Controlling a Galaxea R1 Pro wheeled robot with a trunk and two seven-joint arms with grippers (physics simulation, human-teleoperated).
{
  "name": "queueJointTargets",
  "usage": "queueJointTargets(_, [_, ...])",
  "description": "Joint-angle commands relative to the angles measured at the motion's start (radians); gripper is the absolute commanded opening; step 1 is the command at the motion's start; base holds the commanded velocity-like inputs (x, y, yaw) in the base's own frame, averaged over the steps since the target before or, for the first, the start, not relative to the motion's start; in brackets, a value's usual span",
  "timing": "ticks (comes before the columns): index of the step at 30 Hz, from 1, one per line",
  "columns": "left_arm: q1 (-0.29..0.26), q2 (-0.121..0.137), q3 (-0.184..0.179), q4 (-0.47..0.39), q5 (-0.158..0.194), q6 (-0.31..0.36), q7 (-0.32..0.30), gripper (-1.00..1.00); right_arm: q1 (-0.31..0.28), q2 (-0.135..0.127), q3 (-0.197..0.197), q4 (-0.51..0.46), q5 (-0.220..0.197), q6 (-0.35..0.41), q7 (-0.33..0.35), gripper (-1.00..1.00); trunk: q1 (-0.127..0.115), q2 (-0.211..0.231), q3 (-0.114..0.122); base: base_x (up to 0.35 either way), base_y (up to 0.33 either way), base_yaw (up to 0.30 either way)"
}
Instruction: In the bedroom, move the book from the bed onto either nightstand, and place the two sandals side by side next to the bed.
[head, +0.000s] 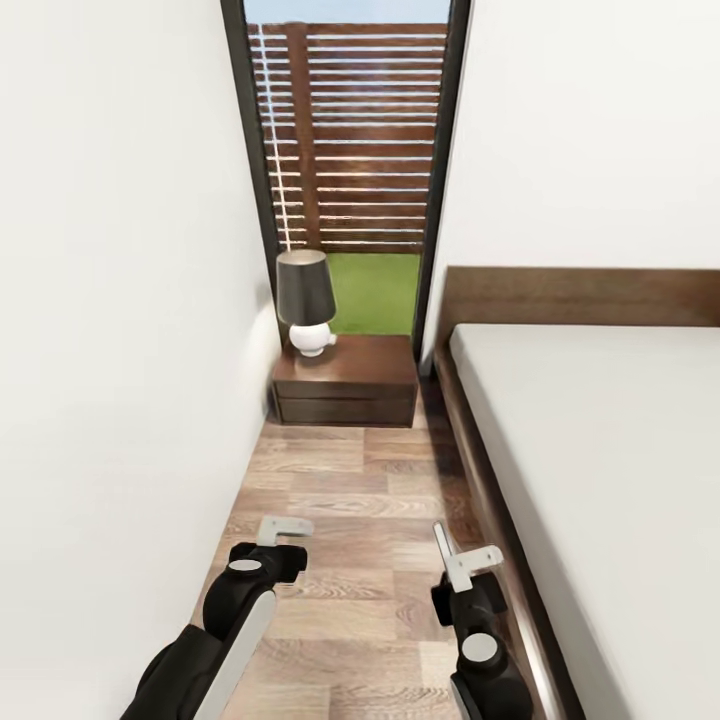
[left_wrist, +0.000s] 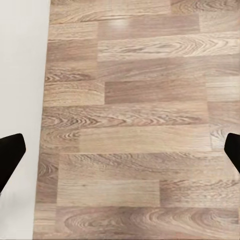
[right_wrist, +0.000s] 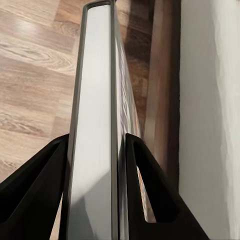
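In a narrow aisle beside the bed, the right gripper clamps the book edge-on, a thin, light, probably stiff paperback best pinched across its covers, while the left gripper hangs wide and empty, the nightstand far ahead.

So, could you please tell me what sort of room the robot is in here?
Most likely a bedroom: a low bed with a light-grey mattress and dark wooden headboard, beside a dark brown wooden nightstand bearing a dark-shaded white-based lamp.
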Motion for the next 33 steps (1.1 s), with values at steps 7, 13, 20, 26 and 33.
queueJointTargets(7, [-0.001,0.0,-0.001,0.0,0.01,0.002,0.01,1.0,-0.001,-0.002,0.005,-0.001,0.006,0.01,-0.007,-1.0,0.001,0.0,-0.001,0.337,0.0,0.0])
queueJointTargets(13, [-0.001,0.0,-0.001,0.0,0.01,0.002,0.01,1.0,-0.001,-0.004,0.005,-0.002,0.006,0.008,-0.008,-1.0,0.001,0.0,-0.001,0.337,0.0,0.0])
queueJointTargets(20, [-0.001,0.0,-0.001,-0.001,0.009,0.002,0.01,1.0,-0.001,-0.003,0.004,-0.004,0.006,0.008,-0.008,-1.0,0.001,0.0,-0.001,0.337,0.0,0.0])
queueJointTargets(26, [-0.001,0.0,-0.001,0.0,0.01,0.002,0.01,1.0,-0.001,-0.005,0.001,-0.004,0.007,0.008,-0.008,-1.0,0.001,0.0,-0.001,0.337,0.0,0.061])
queueJointTargets(33, [-0.001,0.0,-0.001,0.0,0.01,0.002,0.01,1.0,-0.001,-0.004,0.0,-0.004,0.007,0.008,-0.01,-1.0,0.001,0.0,-0.001,0.337,0.0,0.209])
